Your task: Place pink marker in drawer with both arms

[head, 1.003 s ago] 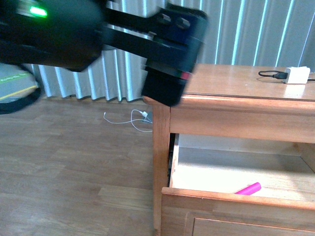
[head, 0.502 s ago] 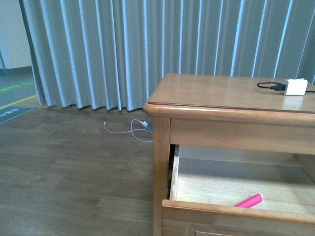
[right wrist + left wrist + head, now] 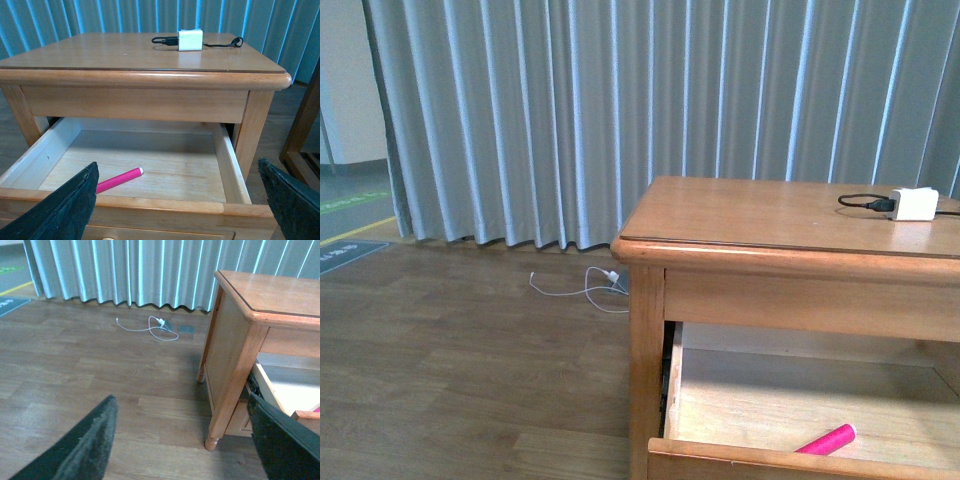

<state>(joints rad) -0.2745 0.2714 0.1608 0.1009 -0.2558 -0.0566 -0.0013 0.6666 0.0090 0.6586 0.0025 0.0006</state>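
A: Where does the pink marker [image 3: 119, 180] lie?

B: On the pale floor of the drawer [image 3: 231, 167], close behind its front board and slanted across it; the drawer stands pulled out under the front edge of the table [image 3: 100, 52].

A: And the tools?

B: The right tool [image 3: 177, 165] hangs before the drawer with its fingers spread wide, holding nothing; the left tool [image 3: 181, 399] is spread and empty too, out beyond the table's front left corner, over the floor [image 3: 75, 365].

A: So what could go wrong?

B: I judge that closing is what is left; a push from one side only could skew the drawer and jam it; a sharp shove could send the round marker rolling; a tool coming in high could strike the table's front edge and jolt the charger [image 3: 190, 39] near the back edge.
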